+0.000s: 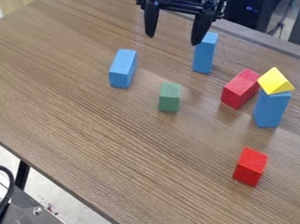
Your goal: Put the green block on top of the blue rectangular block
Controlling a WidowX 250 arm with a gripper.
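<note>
Wood-grained surface (110, 148) runs aslant past a pale floor (56, 192). Near its middle sits the green block (169, 97), alone. Reckoned from it, the flat-lying blue block (122, 69) is toward ten o'clock, the upright blue block (203, 58) at one, the dark red block (240, 89) at three; just beyond, a yellow piece (275, 81) caps another blue block (272, 109), with the bright red block (250, 166) near five. With three blue candidates, a wrong choice could spoil the job, and a narrow top would punish an off-centre release with a tumble. The hand (173, 40) hangs at twelve, spread wide and holding nothing; one fingertip overlaps the upright blue block, though from this slant I can't swear whether they touch. A careless sideways swing might topple it.
</note>
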